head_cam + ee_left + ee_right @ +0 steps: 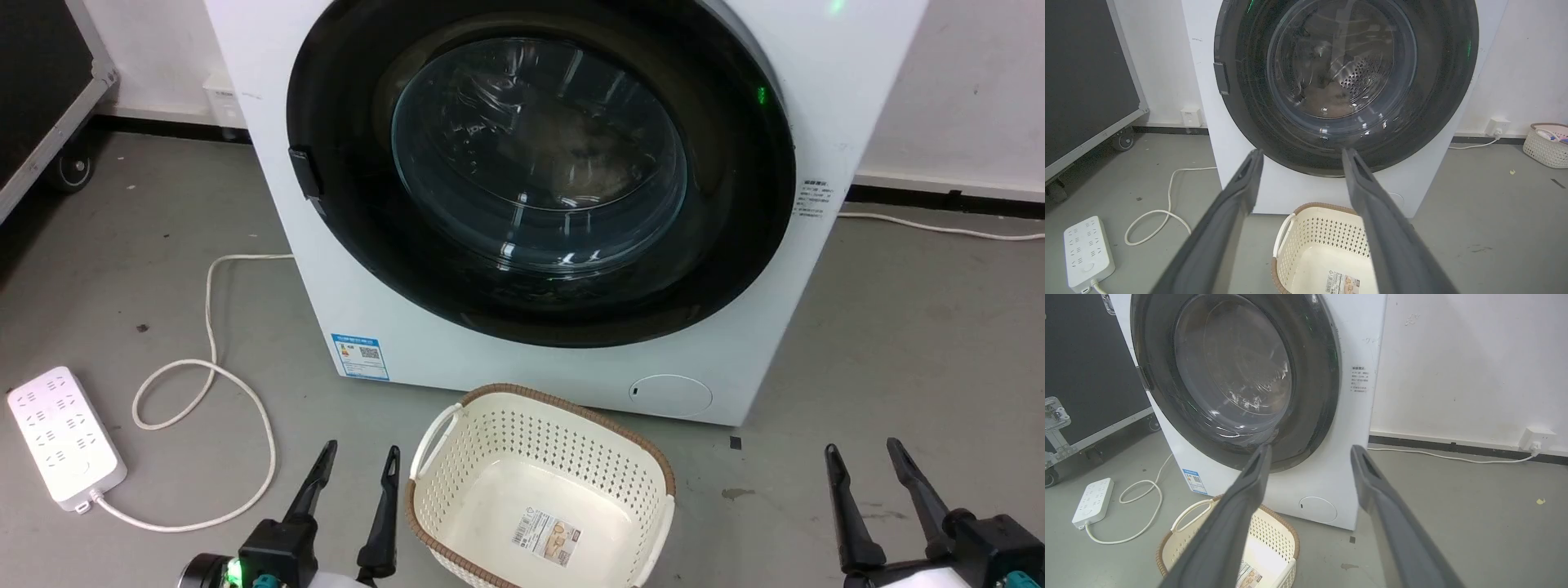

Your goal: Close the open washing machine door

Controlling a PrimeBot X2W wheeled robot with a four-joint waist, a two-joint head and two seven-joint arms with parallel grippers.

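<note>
Washing machine door (539, 163) is the thing for you to check. Its black rim lies flat against the front of the white washing machine (571, 371) and is nearly as wide as the cabinet. The bulging glass window sits in its middle, and a small dark handle (306, 173) is on its left edge. In the right wrist view the rim looks flush with the cabinet, but you cannot tell whether the catch has engaged. Through the glass in the left wrist view you can make out the perforated drum (1357, 75).

Your left gripper (362, 447) sits low at the near left, jaws spread with nothing between them and fingers pointing toward the machine. Your right gripper (862, 446) sits at the near right, jaws likewise spread and empty. Both are well apart from the door.

Between the two grippers, on the grey floor (898, 343), stands a cream perforated basket (531, 433) with a brown rim. It is just in front of the machine's lower edge and has a label on its bottom.

A white power strip (61, 437) lies on the floor at the near left. Its cable (210, 306) loops away toward the machine's left side. A dark wheeled case (33, 73) stands at the far left by the wall.
</note>
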